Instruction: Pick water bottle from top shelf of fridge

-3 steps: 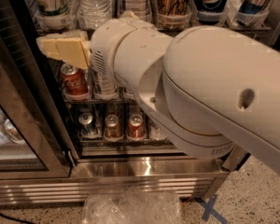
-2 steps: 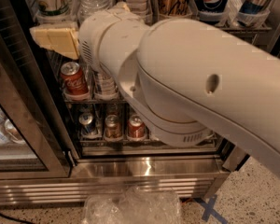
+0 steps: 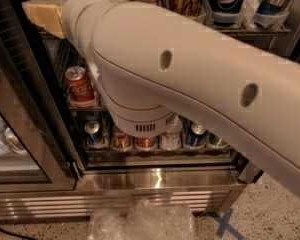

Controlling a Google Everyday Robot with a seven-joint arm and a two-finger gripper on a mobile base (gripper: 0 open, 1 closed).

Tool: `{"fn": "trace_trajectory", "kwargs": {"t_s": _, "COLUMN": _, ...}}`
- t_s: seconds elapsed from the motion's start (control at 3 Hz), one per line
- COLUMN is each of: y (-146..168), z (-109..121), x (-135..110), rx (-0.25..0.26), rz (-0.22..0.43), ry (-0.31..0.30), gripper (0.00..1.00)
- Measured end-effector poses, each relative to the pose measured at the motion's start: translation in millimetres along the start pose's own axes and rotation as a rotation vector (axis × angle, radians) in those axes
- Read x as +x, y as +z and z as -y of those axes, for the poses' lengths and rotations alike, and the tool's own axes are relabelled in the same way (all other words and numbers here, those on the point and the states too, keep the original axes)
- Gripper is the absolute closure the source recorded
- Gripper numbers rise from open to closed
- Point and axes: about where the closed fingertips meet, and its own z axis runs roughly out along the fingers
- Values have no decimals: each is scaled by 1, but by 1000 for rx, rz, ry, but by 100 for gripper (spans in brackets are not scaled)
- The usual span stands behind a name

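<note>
- The gripper is at the upper left, at the level of the top shelf of the fridge.
- It is open.
- The arm covers the left part of that shelf, so we cannot pick out the bottle.
- A Coke can stands on the rack below the gripper.

1. Single cam, sits above + behind the arm; faces fwd and down along it into the fridge.
2. Very near: arm fills most of frame center to right, blocking much of the fridge interior.
3. Pincer at far end of arm, top-left corner of view, approx. level w/ upper drinks row.
4. Frame bottom reaches speckled floor; glass door runs along left edge.
</note>
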Motion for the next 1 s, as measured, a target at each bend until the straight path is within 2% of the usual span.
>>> {"fn": "trace_trajectory", "kwargs": {"t_s": 0.33, "y": 8, "z": 3, "x": -6, "rx": 73, "rz": 18, "ry": 55, "gripper": 0}}
{"fn": "trace_trajectory", "kwargs": {"t_s": 0.67, "y": 4, "z": 9, "x": -5, "rx": 157, "rz": 11, "ry": 119, "gripper": 0}}
{"fn": "trace_trajectory", "kwargs": {"t_s": 1.0, "y": -5, "z": 12, "x": 0, "rx": 240, "rz": -7, "ry": 113, "gripper": 0}}
